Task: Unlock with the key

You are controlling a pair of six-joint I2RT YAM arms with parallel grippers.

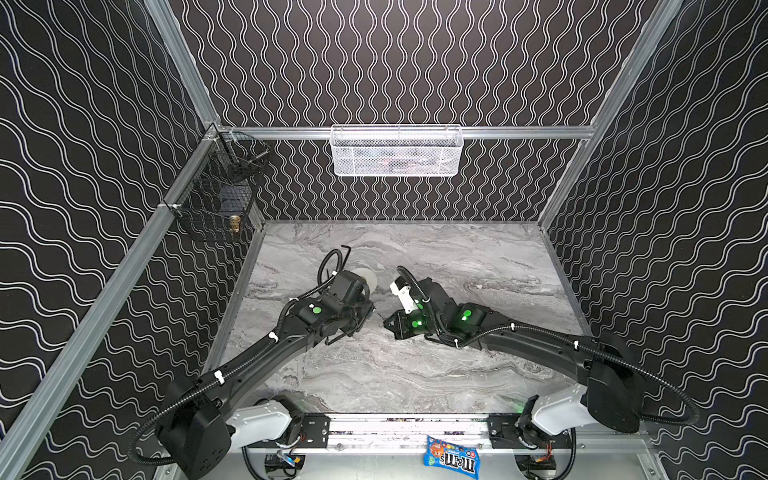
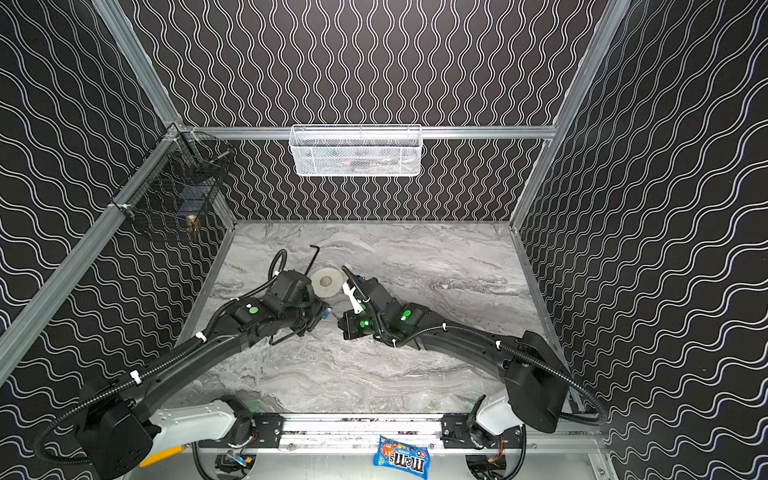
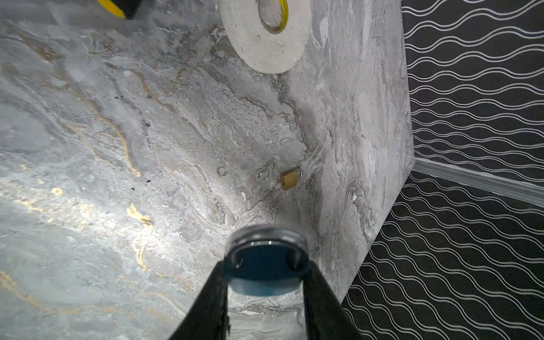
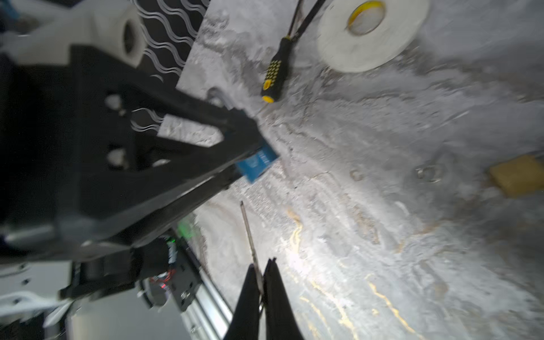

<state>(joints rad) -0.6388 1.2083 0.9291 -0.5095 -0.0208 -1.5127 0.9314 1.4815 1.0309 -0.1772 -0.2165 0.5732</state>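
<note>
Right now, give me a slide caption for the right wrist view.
Right gripper shut on a thin metal key, pointing toward the blue object in the left gripper; brass padlock lies nearby.

You face black walls with white wavy lines on three sides in both top views, framed by aluminium rails. A white mesh basket hangs at upper centre on the back rail, and a black wire basket sits at the left corner. The grey marbled tabletop fills the lower middle.
</note>
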